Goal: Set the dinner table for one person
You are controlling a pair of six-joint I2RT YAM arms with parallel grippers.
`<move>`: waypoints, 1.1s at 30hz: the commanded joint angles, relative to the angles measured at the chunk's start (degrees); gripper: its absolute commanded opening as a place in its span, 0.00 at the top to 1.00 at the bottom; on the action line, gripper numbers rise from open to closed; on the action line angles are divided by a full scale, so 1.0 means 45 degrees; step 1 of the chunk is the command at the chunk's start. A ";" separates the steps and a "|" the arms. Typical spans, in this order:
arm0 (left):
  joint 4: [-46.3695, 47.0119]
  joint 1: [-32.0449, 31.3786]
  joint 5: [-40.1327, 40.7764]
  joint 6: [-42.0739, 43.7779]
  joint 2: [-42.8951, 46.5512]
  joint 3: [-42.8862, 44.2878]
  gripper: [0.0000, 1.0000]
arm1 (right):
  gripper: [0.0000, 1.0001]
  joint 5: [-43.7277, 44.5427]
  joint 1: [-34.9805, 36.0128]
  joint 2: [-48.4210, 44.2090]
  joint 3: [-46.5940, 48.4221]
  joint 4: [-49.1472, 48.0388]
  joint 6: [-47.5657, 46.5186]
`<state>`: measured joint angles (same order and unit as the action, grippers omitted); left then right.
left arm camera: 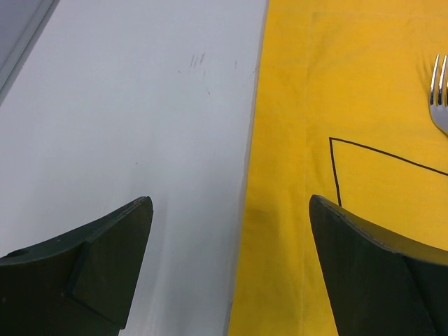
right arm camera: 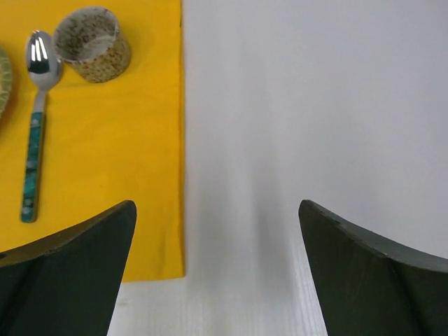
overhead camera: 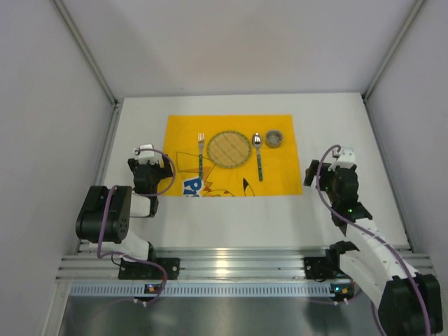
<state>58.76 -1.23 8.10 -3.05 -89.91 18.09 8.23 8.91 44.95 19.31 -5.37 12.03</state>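
The left end effector (left arm camera: 231, 206) gapes wide, empty, above the edge of the yellow mat (left arm camera: 315, 77); the white bench (left arm camera: 126, 105) lies directly beneath. The right end effector (right arm camera: 217, 206), equally spread, grips nothing, with the spoon (right arm camera: 35, 126) and cup (right arm camera: 92, 43) ahead to its left.

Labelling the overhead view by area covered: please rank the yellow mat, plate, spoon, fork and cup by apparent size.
1. yellow mat
2. plate
3. spoon and fork: too alike to rank
4. cup, smallest
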 commanded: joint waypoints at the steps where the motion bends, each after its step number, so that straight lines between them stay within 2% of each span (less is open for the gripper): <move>1: 0.1024 0.0001 -0.0256 -0.0123 -0.0001 -0.0093 0.02 | 0.00 0.0437 0.0130 0.1604 -0.0831 -0.4700 -0.2242; 5: 0.1024 0.0001 -0.0237 -0.0104 -0.0001 -0.0093 0.02 | 0.00 0.0358 0.0130 0.3816 -0.1458 -0.8150 -0.2479; 7: 0.1024 0.0001 -0.0256 -0.0123 -0.0001 -0.0093 0.02 | 0.00 0.0923 0.0130 0.4871 -0.0972 -0.8163 -0.2556; 9: 0.1024 0.0001 -0.0256 -0.0142 -0.0001 -0.0093 0.01 | 0.00 0.1294 0.0130 0.5845 -0.0952 -0.9954 -0.2479; 12: 0.1043 0.0001 -0.0257 -0.0104 -0.0001 -0.0093 0.02 | 0.00 0.1550 0.0149 0.6960 0.0296 -0.8965 -0.2478; 15: 0.1043 0.0001 -0.0256 -0.0104 -0.0020 -0.0093 0.01 | 0.00 0.0948 0.0344 0.7043 0.0573 -0.8787 -0.2943; 17: 0.1043 0.0001 -0.0256 -0.0104 -0.0001 -0.0074 0.02 | 0.00 -0.0826 0.0383 0.6790 0.0085 -0.9563 -0.3178; 18: 0.1063 0.0001 -0.0257 -0.0104 -0.0001 -0.0093 0.02 | 0.00 -0.0871 0.0519 0.6769 0.0045 -0.9569 -0.3356; 30: 0.1043 0.0001 -0.0257 -0.0104 -0.0001 -0.0093 0.02 | 0.00 -0.0560 0.0444 0.6087 -0.0756 -1.0604 -0.3046; 33: 0.1063 0.0001 -0.0237 -0.0104 -0.0020 -0.0093 0.02 | 0.00 0.1466 0.0326 0.5270 -0.0834 -1.0100 -0.2032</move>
<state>58.98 -1.23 7.88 -3.05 -89.91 18.09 8.84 10.94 73.06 15.70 -47.40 -0.75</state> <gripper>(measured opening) 0.985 0.996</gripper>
